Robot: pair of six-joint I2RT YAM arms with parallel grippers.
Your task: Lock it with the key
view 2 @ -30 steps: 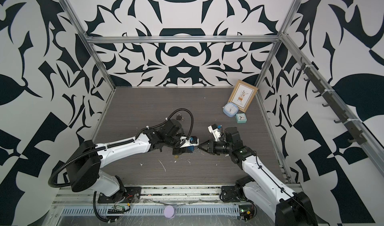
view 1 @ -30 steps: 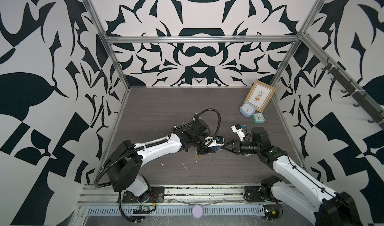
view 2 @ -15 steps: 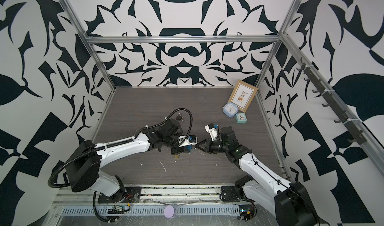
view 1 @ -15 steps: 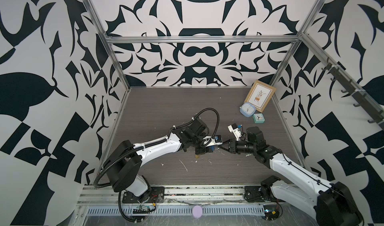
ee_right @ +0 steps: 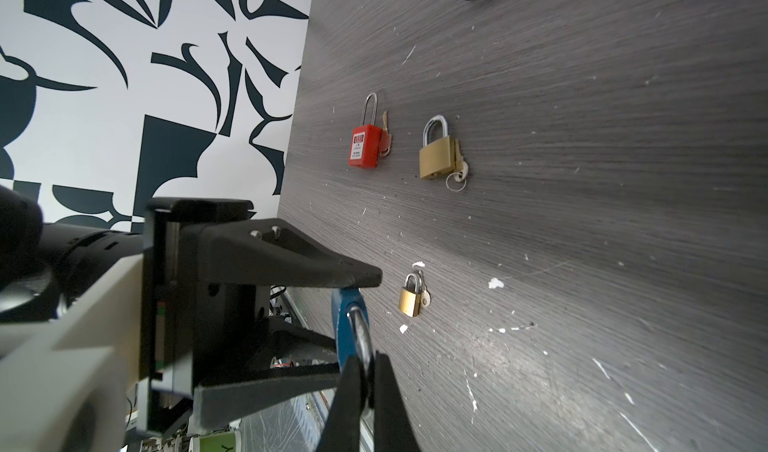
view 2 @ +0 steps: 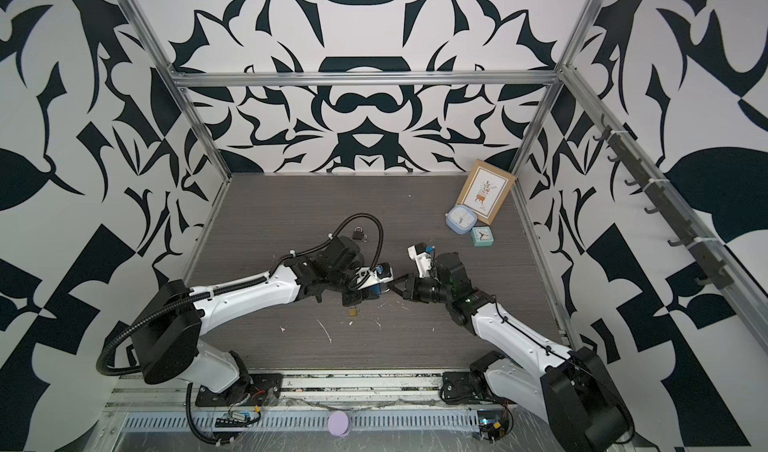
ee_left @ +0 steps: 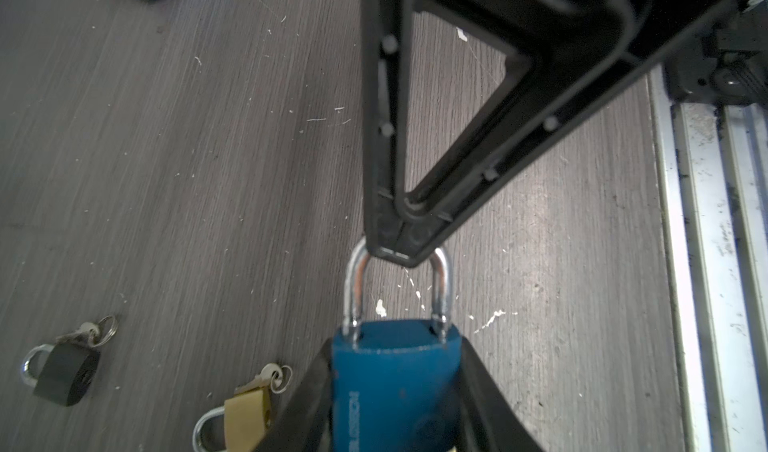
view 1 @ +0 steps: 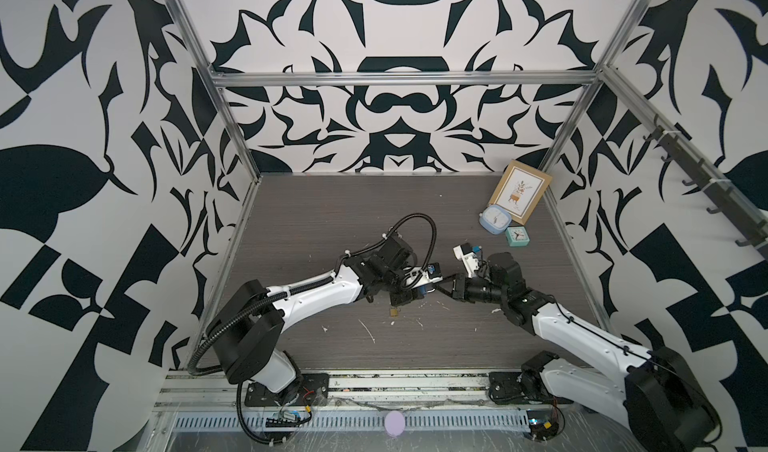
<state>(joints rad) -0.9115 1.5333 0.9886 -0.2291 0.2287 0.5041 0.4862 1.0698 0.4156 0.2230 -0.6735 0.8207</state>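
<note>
Dark wood-grain tabletop [ee_left: 166, 180] lies beneath the blue padlock [ee_left: 395, 392], whose body the left gripper [ee_left: 395, 346] clamps between its fingers. Its long axis runs gripper to gripper, silver shackle [ee_left: 355, 288] pointing away from the left one into the right gripper [ee_left: 401, 248], pinched tight on its bow.

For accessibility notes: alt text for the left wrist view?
The left gripper holds a blue padlock while the shut right gripper pinches the top of its shackle. A black padlock and a brass padlock, with keys, lie on the table.
</note>
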